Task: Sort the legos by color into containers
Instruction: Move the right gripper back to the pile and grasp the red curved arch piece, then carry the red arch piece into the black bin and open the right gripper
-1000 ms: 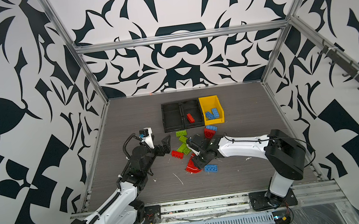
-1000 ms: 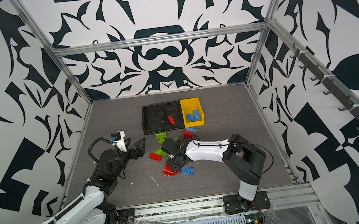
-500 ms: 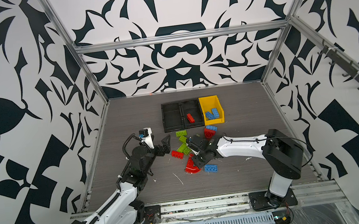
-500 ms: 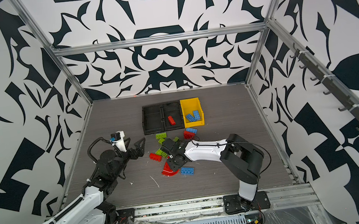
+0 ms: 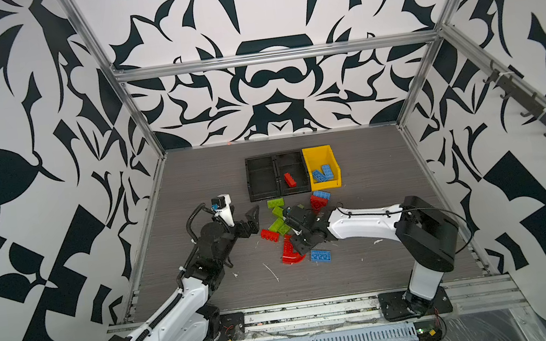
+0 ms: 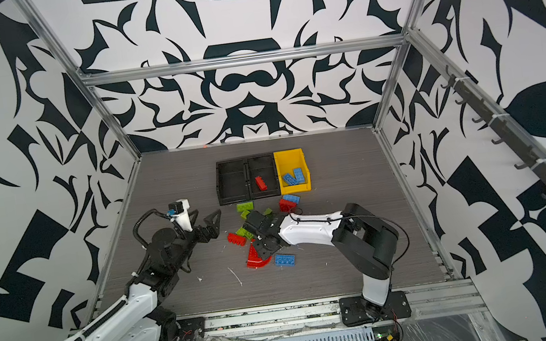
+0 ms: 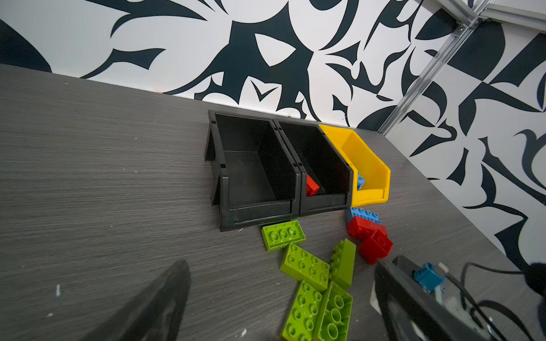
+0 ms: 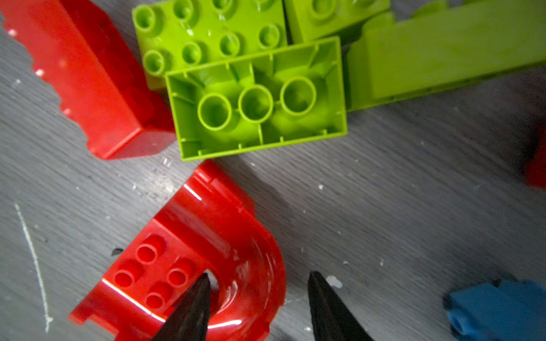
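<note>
The red arch piece is lying on the table just beside an upturned green brick. It looks hard, light and glossy, so probably slippery and best pinched across its curved wall. The right end effector, reaching low, is straddling that wall, partly open and gripping nothing yet. The left end effector is hovering wide open and empty.

Left arm: reaches forward from the near-left base, forearm sloping up, wrist held above the table.
Left gripper: jaws spread wide, tips aimed toward mid-table.
Right arm: base near right, link stretched low and leftward across the table.
Right gripper: angled down, jaws part-way apart, fingertips close to the surface.
</note>
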Robot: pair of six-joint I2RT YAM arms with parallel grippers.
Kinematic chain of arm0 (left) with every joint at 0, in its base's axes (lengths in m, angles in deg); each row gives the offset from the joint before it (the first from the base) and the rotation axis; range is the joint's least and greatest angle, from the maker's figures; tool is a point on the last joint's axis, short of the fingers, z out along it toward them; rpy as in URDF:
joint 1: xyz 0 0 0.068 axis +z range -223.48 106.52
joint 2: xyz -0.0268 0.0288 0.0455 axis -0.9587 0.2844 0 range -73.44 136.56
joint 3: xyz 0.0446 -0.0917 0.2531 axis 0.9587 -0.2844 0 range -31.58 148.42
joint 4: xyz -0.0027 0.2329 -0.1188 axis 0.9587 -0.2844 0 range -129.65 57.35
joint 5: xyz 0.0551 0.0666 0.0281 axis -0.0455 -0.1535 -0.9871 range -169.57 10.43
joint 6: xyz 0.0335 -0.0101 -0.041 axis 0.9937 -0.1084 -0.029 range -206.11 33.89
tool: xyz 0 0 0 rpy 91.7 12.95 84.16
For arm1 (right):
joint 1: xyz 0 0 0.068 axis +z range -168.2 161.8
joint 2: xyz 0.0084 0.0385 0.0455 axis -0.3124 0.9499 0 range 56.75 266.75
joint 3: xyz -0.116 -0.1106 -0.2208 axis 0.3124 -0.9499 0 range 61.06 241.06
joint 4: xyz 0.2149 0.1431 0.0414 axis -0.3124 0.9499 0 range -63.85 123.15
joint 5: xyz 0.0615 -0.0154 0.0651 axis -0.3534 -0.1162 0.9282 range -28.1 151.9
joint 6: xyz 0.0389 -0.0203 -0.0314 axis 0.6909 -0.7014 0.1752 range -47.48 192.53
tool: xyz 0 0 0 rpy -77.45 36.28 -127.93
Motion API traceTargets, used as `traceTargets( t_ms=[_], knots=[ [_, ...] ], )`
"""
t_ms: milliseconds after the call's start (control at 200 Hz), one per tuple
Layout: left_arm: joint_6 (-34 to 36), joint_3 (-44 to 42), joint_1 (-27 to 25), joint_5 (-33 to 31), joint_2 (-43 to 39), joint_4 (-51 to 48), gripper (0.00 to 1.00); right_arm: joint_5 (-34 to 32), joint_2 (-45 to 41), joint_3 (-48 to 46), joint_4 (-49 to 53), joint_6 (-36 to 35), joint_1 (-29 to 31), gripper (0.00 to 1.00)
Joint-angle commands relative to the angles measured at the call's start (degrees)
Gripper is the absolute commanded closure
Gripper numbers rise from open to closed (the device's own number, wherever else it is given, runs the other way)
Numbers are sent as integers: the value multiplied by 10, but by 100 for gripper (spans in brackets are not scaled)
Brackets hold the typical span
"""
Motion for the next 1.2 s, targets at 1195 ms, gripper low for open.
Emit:
traceTargets(
  t_ms=[1195],
  knots=[
    [-3, -9, -2, -3, -15, -7, 0, 15, -11, 209, 4, -104, -187, 67]
  ],
)
